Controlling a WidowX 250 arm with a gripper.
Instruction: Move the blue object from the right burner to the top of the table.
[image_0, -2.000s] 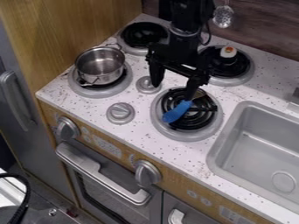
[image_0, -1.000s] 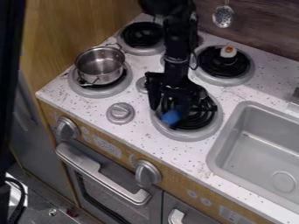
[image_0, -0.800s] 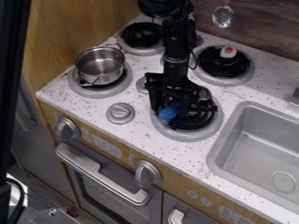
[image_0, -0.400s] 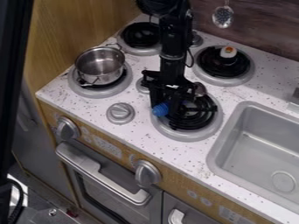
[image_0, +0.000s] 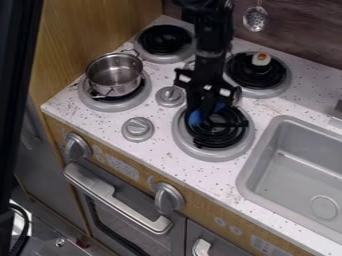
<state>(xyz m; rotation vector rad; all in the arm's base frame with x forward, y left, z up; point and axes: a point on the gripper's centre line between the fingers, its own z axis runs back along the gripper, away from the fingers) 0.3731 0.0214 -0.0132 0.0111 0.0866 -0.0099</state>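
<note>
Blue object: at the right burner, just right of the middle of the frame, partly hidden behind the tool; a blue patch (image_0: 195, 118) shows by the tool's lower end, and a smaller one beside it on the right
Tool: black, at the end of the arm (image_0: 210, 60), pointing down over the upper left part of the right burner (image_0: 215, 155); I cannot tell whether it is open, closed or gripping the blue object
Arm: black, comes in from the top edge, right of the middle
Pot: a silver metal one (image_0: 115, 75) with two handles, on the left burner (image_0: 110, 105), in the upper left of the frame
Upper left burner: black coil inside a grey ring (image_0: 160, 59), above and to the right of the pot
Upper right burner: grey ring (image_0: 260, 93), with a small white and orange item (image_0: 261, 59) on it
Knobs: two grey ones on the desk (image_0: 157, 152), one (image_0: 169, 96) between the left and right burners, the other (image_0: 137, 129) below it and to the left
Sink: grey basin (image_0: 250, 170), lower right of the frame
Slotted spoon: hanging (image_0: 255, 19) at the top right, before the dark wall (image_0: 307, 35)
</note>
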